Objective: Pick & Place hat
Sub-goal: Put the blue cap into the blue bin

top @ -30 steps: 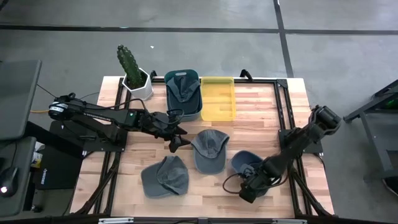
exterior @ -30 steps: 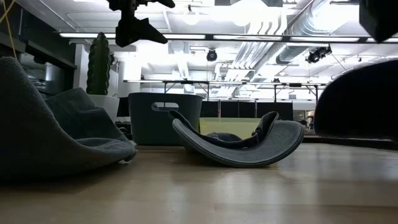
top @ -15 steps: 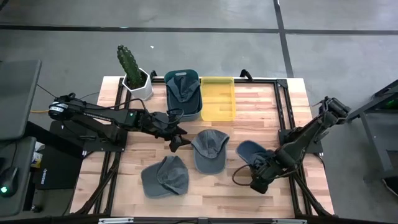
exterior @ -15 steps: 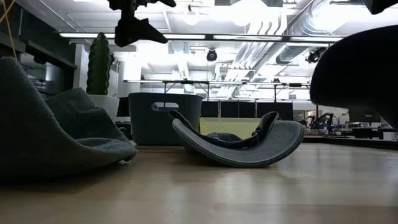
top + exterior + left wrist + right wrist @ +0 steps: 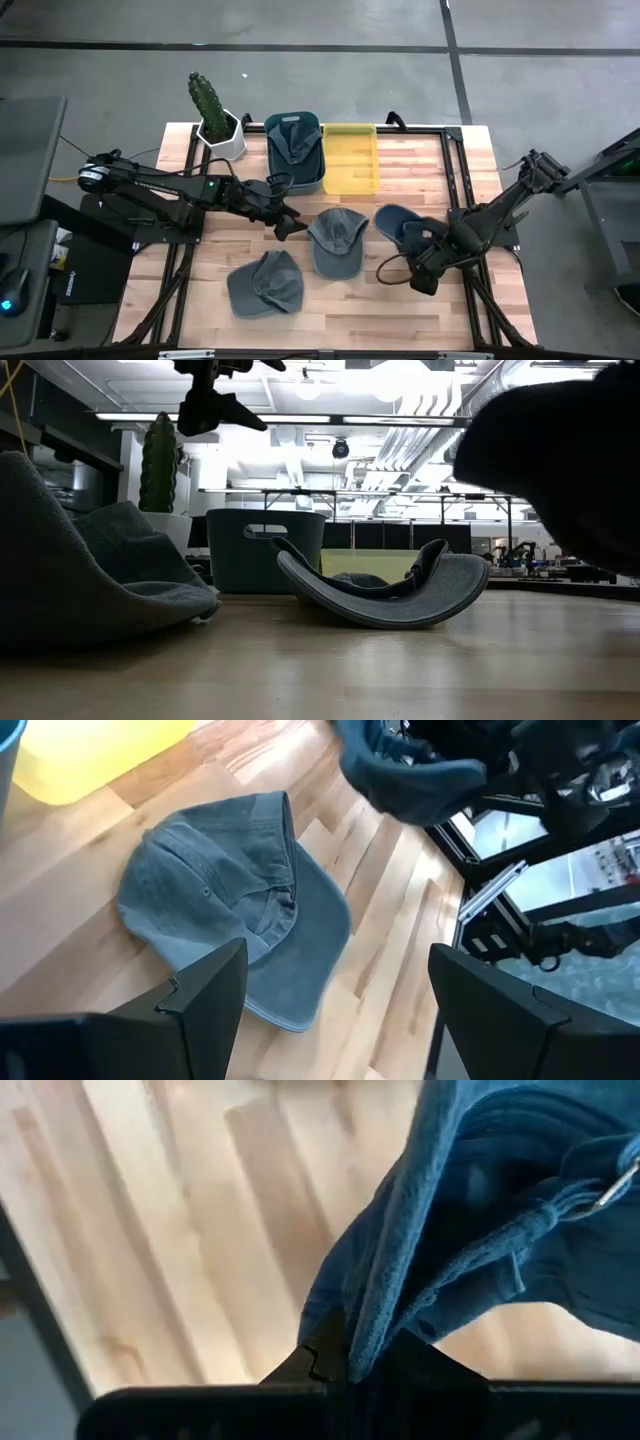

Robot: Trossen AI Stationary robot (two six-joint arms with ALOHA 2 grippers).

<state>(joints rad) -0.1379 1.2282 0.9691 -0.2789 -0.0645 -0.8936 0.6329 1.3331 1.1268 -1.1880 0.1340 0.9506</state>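
Observation:
My right gripper (image 5: 422,244) is shut on a dark blue cap (image 5: 398,224), held above the table right of centre; the cap also shows in the right wrist view (image 5: 480,1210). My left gripper (image 5: 288,222) is open and empty above the table, left of a grey cap (image 5: 336,240) that lies crown-down on the wood; that cap also shows in the left wrist view (image 5: 240,910). Another grey cap (image 5: 264,282) lies near the front. A further cap (image 5: 294,140) lies in the dark bin (image 5: 272,165). My right gripper pinches the blue cap's back rim (image 5: 365,1335) between its two fingers, several layers of cloth bunched there. The fingers come from the table's right side. The cap is lifted clear of the table and juts out ahead of the fingers toward the far left.
A yellow tray (image 5: 351,160) stands beside the dark bin at the back. A potted cactus (image 5: 212,112) stands at the back left. Bare wood lies along the front right of the table (image 5: 450,310).
My right gripper has risen and gone toward the table's far edge and a little right, carrying the blue cap, which is now lifted clear and sits farther back beside the middle grey cap. My left arm has kept still.

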